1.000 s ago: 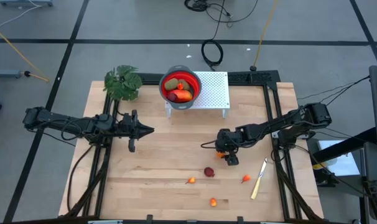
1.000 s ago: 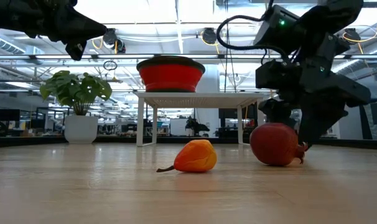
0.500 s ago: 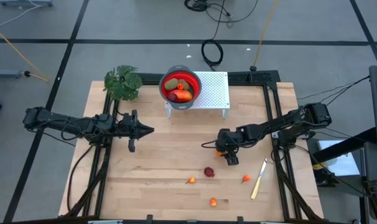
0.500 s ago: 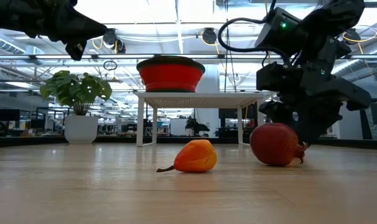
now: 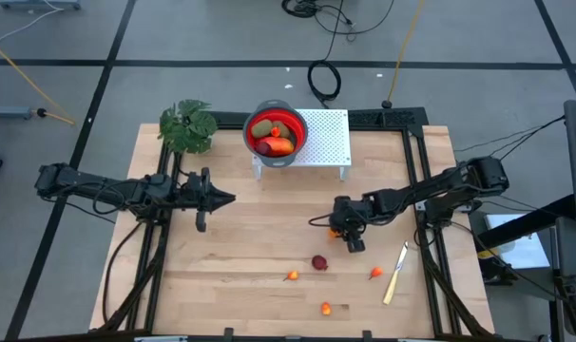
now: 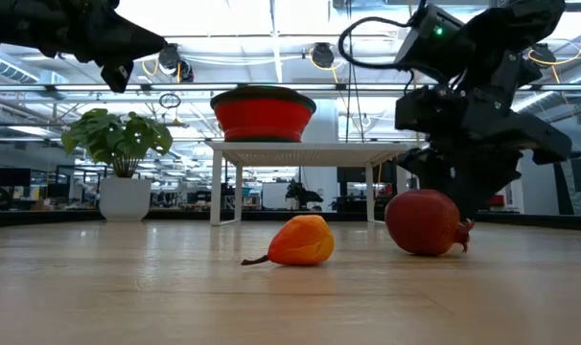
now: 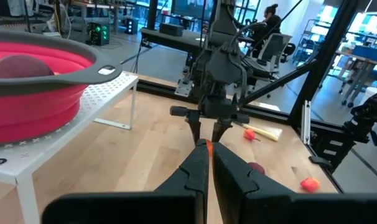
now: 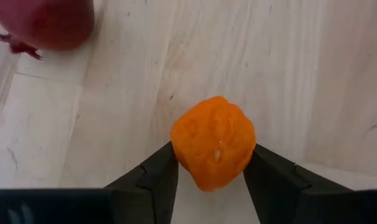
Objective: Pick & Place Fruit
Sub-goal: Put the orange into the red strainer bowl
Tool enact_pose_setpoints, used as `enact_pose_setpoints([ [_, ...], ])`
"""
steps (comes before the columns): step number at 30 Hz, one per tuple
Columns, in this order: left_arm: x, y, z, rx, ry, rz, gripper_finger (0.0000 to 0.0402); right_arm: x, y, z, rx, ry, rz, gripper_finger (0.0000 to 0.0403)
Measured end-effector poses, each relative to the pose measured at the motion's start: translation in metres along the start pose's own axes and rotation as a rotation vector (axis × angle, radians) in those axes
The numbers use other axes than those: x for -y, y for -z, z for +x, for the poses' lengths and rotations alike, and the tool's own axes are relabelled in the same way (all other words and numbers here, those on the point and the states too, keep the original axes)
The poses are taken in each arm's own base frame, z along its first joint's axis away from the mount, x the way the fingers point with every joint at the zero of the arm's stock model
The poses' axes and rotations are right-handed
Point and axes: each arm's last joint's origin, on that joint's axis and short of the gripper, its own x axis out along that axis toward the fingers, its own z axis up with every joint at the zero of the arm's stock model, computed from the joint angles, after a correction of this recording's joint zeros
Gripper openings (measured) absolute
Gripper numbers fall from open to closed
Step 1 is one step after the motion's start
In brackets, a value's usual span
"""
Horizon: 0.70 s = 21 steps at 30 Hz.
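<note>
Two right gripper [image 8: 213, 180] fingers pinch an orange fruit [image 8: 214, 149] between them, low over the table [image 8: 313, 74].

A: Both arms dark, near black, slim jointed segments, thin black cables looped along them.

B: Left hand [image 5: 223, 199]: two matte black fingers, tapering to a point.

A: Right hand [image 8: 212, 163]: angular black fingers [image 8: 156, 173]; small green light glowing on that arm's housing, low view.

Plant [image 5: 187, 127], knife [image 5: 395, 273] (pale-handled), stand [image 5: 326, 138]
</note>
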Motion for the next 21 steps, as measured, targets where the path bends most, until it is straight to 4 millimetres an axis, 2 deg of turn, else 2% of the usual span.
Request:
enact_pose_setpoints([
  [4, 0.001, -0.003, 0.000, 0.026, 0.006, -0.003, 0.0019, 0.002, -0.005, -0.011, 0.058, 0.025, -0.044, 0.0159],
  [10, 0.001, -0.007, 0.000, 0.068, 0.007, -0.007, 0.0019, 0.010, -0.013, -0.038, 0.164, 0.180, -0.115, 0.0158],
  [21, 0.001, -0.010, 0.000, 0.101, 0.016, -0.114, 0.0019, 0.023, -0.039, -0.095, 0.522, 0.499, -0.300, 0.0156],
])
